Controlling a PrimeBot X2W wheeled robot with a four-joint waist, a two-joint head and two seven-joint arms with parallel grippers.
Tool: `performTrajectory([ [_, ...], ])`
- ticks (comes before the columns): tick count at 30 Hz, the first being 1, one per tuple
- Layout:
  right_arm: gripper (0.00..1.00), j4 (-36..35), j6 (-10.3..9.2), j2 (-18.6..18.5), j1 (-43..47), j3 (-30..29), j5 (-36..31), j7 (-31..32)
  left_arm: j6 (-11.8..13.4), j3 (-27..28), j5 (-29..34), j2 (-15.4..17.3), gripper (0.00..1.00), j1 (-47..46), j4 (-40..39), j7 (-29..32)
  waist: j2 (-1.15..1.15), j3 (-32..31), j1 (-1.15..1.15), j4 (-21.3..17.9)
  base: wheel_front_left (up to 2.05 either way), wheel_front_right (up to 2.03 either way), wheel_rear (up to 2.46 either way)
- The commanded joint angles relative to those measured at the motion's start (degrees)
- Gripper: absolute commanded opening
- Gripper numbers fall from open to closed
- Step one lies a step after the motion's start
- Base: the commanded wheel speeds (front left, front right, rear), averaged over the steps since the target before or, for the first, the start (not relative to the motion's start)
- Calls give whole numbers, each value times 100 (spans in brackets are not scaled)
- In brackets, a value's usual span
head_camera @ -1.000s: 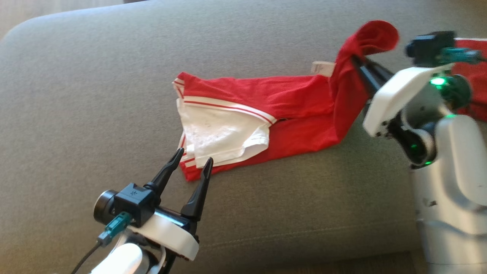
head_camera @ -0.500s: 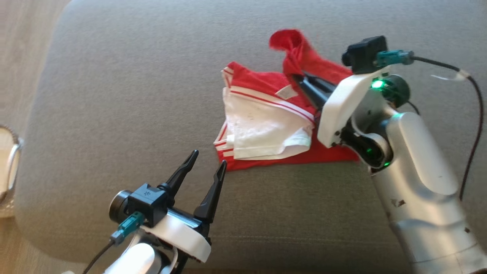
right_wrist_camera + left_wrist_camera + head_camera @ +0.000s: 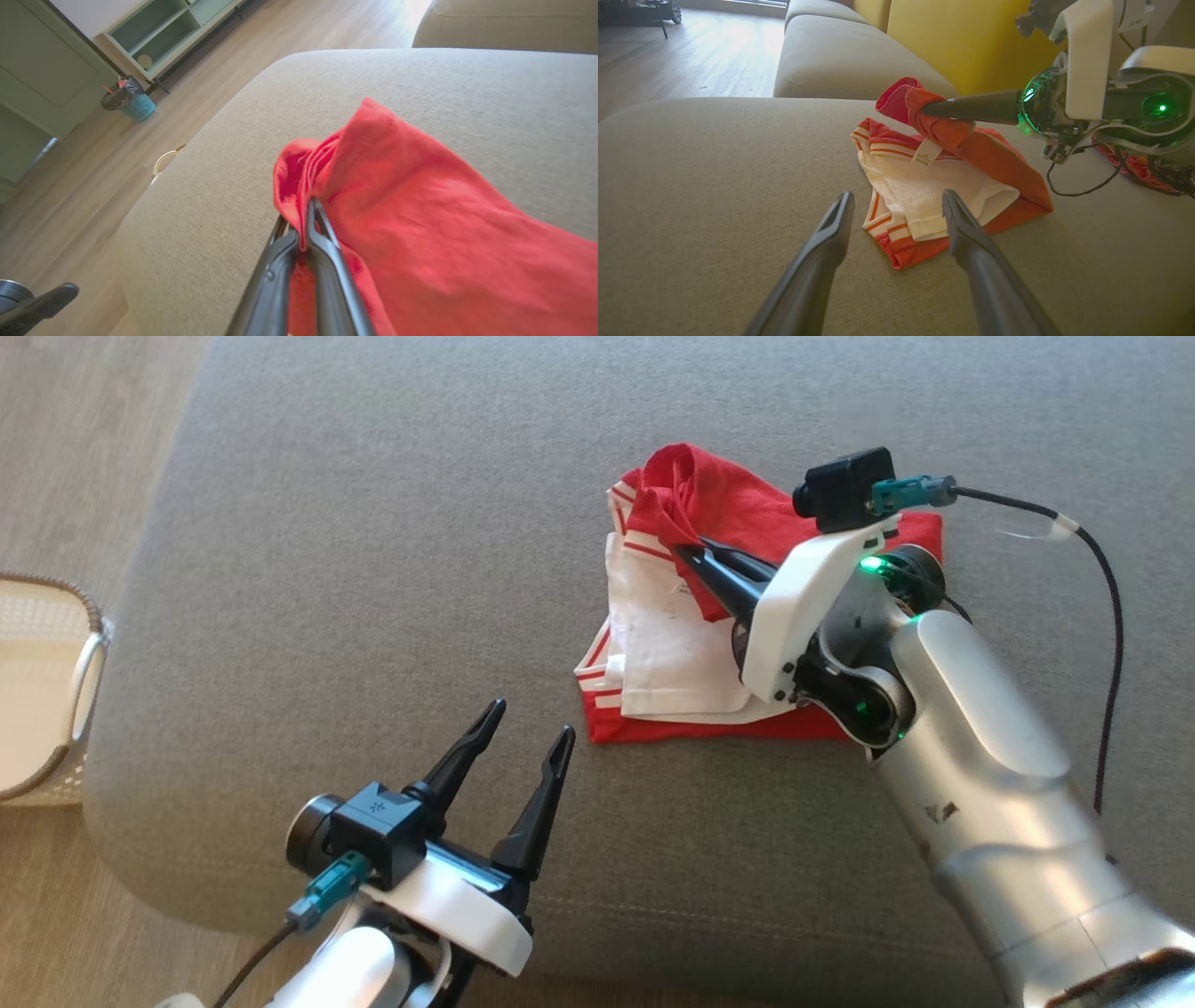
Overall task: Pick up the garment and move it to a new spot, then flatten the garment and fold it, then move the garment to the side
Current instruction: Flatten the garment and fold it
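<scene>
Since a second ago your right end effector [image 3: 681, 553] has carried the red end of the garment [image 3: 667, 649] back across itself, so the long stretch that lay spread along the sofa cushion [image 3: 373, 569] is now doubled into a compact pile. The camera has swung too, which is why a basket [image 3: 42, 709] now shows off the cushion's left end. That right end effector is clenched on a bunched fold of red cloth, held a little above the cushion. Your left end effector [image 3: 530, 721] is released, its fingers spread, hovering near the cushion's front edge just short of the garment's near corner. The garment sits around the middle of the cushion. To fold it well, you probably want to lower the pinched end until it rests on the layer beneath, with its edge lined up on the striped hem, and only then let go. Pulling sideways while clamped risks dragging the lower layer out of square, and your free left side could pin that near corner. The cloth looks thin and limp. It is red with a white panel, red-and-white striped trim, faint specks on the white and a small label [image 3: 927, 152].
</scene>
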Motion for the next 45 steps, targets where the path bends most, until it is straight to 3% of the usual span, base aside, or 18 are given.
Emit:
performTrajectory([
  [1,0,-51,-2,114,-286,165,127,-147,-39,217,60,16,100,-163,-128,-70,0,48,0,68,0,0,0],
  [7,0,389,-2,114,-509,575,467,-314,-93,268,66,-80,100,-167,-53,-70,0,104,0,132,0,0,0],
  [8,18,469,-2,114,-541,650,527,-342,-106,282,68,-97,100,-161,-38,-70,0,107,0,135,0,0,0],
  [9,71,543,-2,114,-569,717,583,-382,-120,295,74,-112,100,-154,-23,-70,0,104,0,132,0,0,0],
  [10,100,607,-2,115,-596,776,632,-430,-132,310,79,-127,100,-146,-9,-70,0,95,0,124,0,0,0],
  [14,100,633,-2,115,-692,904,956,-689,-157,399,102,-149,100,-80,22,-70,0,10,0,15,0,0,0],
  [18,100,538,-2,115,-856,619,980,-1143,-144,528,141,-115,100,23,-8,-70,0,-93,0,-184,0,0,0],
  [23,100,593,-2,115,-921,44,46,-1556,-124,642,186,-56,100,154,-85,-70,0,-207,0,-435,0,0,0],
  [30,100,346,-2,80,-216,-88,-796,-1689,-123,659,229,-75,100,168,-164,-70,0,-265,0,-525,0,0,0],
  [37,100,633,-2,37,546,-1285,-1169,-1729,-102,642,268,-140,100,274,-243,-70,0,-364,0,-428,0,0,0],
  [45,100,1033,-2,66,892,-2291,-1023,-1411,-100,592,313,-176,100,394,-273,-70,0,-495,0,-299,0,0,0],
])
